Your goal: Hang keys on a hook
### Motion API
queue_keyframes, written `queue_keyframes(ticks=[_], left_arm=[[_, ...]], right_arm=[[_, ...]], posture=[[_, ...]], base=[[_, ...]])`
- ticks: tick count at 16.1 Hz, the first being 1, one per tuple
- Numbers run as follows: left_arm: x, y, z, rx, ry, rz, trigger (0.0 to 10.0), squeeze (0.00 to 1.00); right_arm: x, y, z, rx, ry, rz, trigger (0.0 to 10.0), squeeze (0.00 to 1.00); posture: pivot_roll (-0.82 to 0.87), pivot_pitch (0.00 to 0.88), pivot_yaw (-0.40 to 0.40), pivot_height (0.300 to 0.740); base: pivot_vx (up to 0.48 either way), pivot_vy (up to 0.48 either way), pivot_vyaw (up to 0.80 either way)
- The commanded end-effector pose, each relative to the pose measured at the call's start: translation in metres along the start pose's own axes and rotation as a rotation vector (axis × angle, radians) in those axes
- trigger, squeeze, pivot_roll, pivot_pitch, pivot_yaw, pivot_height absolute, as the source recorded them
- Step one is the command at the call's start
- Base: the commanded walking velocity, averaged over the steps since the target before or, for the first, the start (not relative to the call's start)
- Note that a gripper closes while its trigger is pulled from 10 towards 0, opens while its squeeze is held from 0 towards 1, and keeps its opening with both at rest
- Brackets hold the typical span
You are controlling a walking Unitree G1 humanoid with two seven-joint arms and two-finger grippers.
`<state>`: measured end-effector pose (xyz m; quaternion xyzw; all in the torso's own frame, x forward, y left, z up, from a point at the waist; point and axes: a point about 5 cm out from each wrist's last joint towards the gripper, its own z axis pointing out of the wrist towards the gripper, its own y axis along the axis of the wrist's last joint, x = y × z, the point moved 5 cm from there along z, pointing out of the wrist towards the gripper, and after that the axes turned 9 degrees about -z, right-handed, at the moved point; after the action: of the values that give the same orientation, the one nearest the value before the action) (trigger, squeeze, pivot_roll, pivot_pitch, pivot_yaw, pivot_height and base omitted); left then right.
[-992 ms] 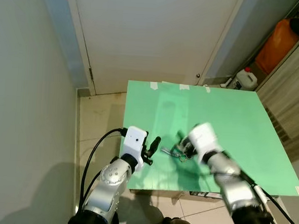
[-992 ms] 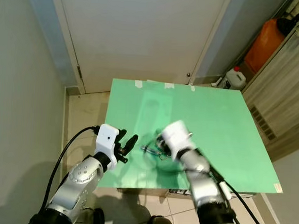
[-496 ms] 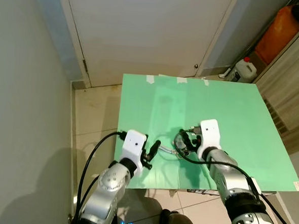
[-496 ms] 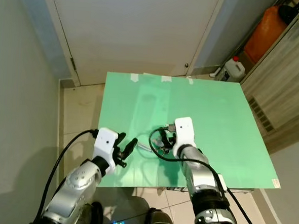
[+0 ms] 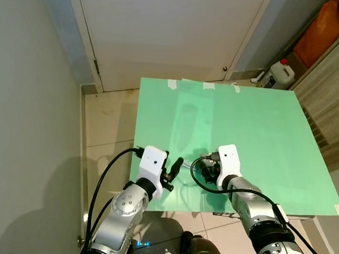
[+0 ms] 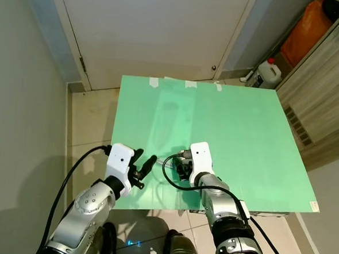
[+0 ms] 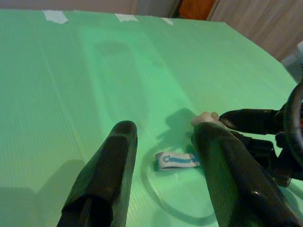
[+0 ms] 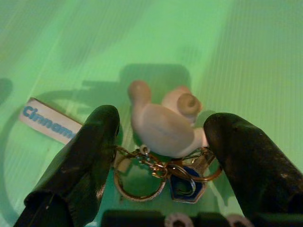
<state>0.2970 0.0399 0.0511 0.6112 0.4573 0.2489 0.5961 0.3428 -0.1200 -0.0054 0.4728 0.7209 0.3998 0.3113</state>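
Between the right hand fingers (spread) lie keys.

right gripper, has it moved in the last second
Yes. The right gripper has come down over the keys on the green board, toward the board's near edge, fingers open either side of them.

Even bright light, soft shadows on green board, wrist pics slightly soft.
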Motion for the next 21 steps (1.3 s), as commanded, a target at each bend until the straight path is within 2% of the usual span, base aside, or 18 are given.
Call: queue_keyframes(ticks=[1,5,6,7,15,21], left_arm=[[-0.015,-0.003,0.002,0.006,-0.026,-0.03,10.0,0.0],[-0.016,-0.001,0.002,0.004,-0.029,-0.025,10.0,0.0],[-0.016,-0.001,0.002,0.003,-0.029,-0.025,10.0,0.0],[-0.016,0.001,0.002,0.001,-0.029,-0.024,10.0,0.0],[-0.015,0.003,0.003,-0.001,-0.027,-0.011,10.0,0.0],[-0.013,0.004,0.005,-0.004,-0.027,-0.006,10.0,0.0]], right_arm=[[-0.002,-0.008,0.0,0.036,-0.008,0.008,10.0,0.0],[0.0,-0.008,0.001,0.038,-0.007,0.003,9.9,0.0],[0.0,-0.008,0.001,0.035,-0.009,0.001,7.6,0.0],[-0.001,-0.007,0.001,0.03,-0.014,-0.005,0.0,0.0],[-0.005,0.0,0.002,0.008,-0.026,-0.052,0.0,0.0],[-0.011,0.003,0.001,-0.003,-0.049,-0.046,0.0,0.0]], posture=[[-0.05,0.244,-0.076,0.74],[-0.05,0.244,-0.076,0.74],[-0.05,0.244,-0.076,0.74],[-0.04,0.247,-0.077,0.74],[-0.04,0.241,-0.082,0.74],[-0.05,0.22,-0.082,0.74]], base=[[0.0,0.0,0.0],[0.0,0.0,0.0],[0.0,0.0,0.0],[0.0,0.0,0.0],[0.0,0.0,0.0],[0.0,0.0,0.0]])
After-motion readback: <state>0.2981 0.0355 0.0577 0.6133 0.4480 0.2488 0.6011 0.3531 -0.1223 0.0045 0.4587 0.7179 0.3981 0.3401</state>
